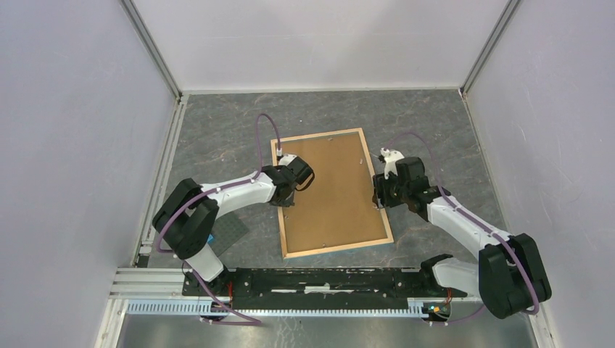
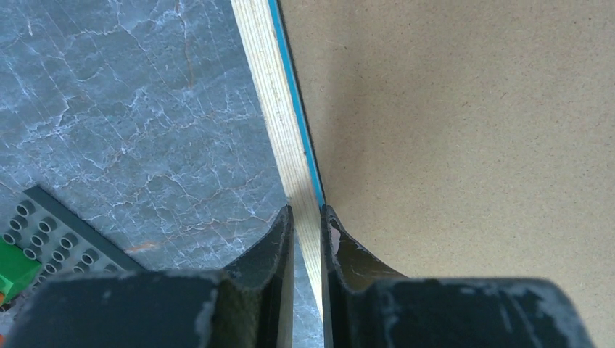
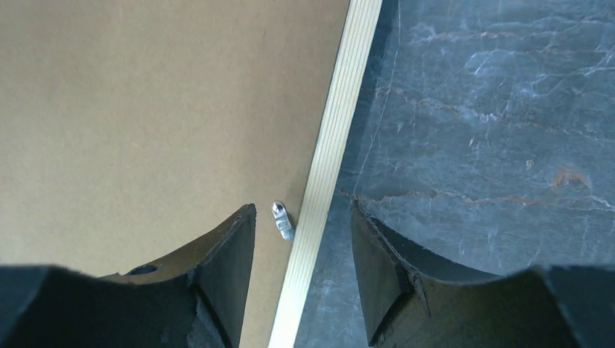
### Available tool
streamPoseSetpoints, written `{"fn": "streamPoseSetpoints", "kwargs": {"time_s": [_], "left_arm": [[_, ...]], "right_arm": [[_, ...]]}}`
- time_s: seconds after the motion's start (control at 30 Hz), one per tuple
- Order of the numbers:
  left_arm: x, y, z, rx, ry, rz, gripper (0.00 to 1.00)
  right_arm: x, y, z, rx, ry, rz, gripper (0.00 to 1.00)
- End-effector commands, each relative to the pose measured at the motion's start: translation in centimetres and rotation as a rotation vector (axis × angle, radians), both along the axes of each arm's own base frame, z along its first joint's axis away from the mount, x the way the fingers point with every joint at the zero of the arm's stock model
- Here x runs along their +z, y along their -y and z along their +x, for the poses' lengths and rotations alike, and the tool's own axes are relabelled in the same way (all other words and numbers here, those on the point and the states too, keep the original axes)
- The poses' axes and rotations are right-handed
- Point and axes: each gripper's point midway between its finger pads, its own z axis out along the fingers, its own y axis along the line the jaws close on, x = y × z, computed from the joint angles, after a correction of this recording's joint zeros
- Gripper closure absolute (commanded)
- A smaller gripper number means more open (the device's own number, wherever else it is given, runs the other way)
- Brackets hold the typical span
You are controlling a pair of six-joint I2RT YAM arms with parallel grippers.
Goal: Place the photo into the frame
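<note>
Marbled grey tabletop [image 1: 435,116] bears the frame [image 3: 330,145], cardboard backing [image 1: 333,188] facing up.

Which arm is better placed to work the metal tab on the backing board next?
Right, probably. The right gripper stands open astride the right rail of the frame, the metal tab between its fingers. The left gripper is clamped on the opposite rail, steadying it.

The frame [image 2: 279,123] is pale, grained wood with a bright blue strip along one edge. The backing board [image 1: 333,192] is plain speckled brown. The table [image 1: 435,123] is grey marble-patterned, veined white. The studded baseplate [image 2: 58,235] is dark grey, the brick [image 2: 13,267] green.
</note>
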Motion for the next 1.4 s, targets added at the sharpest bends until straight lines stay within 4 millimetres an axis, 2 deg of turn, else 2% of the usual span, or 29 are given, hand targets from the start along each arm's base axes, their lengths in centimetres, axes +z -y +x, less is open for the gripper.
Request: {"fn": "streamPoseSetpoints", "kwargs": {"time_s": [0.0,0.1,0.27,0.57,0.8,1.0,1.2,1.33,1.37], "left_arm": [[-1.7,-1.9,0.1,0.011,-0.046,0.069,0.98],[-1.8,-2.0,0.2,0.015,-0.048,0.056,0.98],[-1.8,-2.0,0.1,0.013,-0.050,0.054,0.98],[-1.8,-2.0,0.1,0.013,-0.049,0.051,0.98],[-1.8,-2.0,0.1,0.013,-0.048,0.050,0.98],[-1.8,-2.0,0.1,0.013,-0.047,0.050,0.98],[-1.8,-1.9,0.1,0.012,-0.047,0.050,0.98],[-1.8,-2.0,0.1,0.011,-0.046,0.049,0.98],[-1.8,-2.0,0.1,0.011,-0.046,0.049,0.98]], "right_arm": [[-1.1,0.8,-1.1,0.033,-0.022,-0.111,0.44],[-1.8,0.6,-1.8,0.048,-0.039,-0.144,0.47],[-2.0,0.3,-1.6,0.049,-0.041,-0.146,0.51],[-2.6,-0.5,-1.6,0.066,-0.052,-0.145,0.48],[-3.3,-0.3,-0.9,0.037,-0.046,-0.173,0.51],[-3.8,0.0,-1.2,0.037,-0.058,-0.207,0.77],[-3.9,-0.1,-1.7,0.061,-0.051,-0.215,0.98],[-4.1,-0.2,-2.2,0.098,-0.054,-0.234,1.00],[-4.1,-0.3,-2.4,0.108,-0.063,-0.236,0.97]]}}
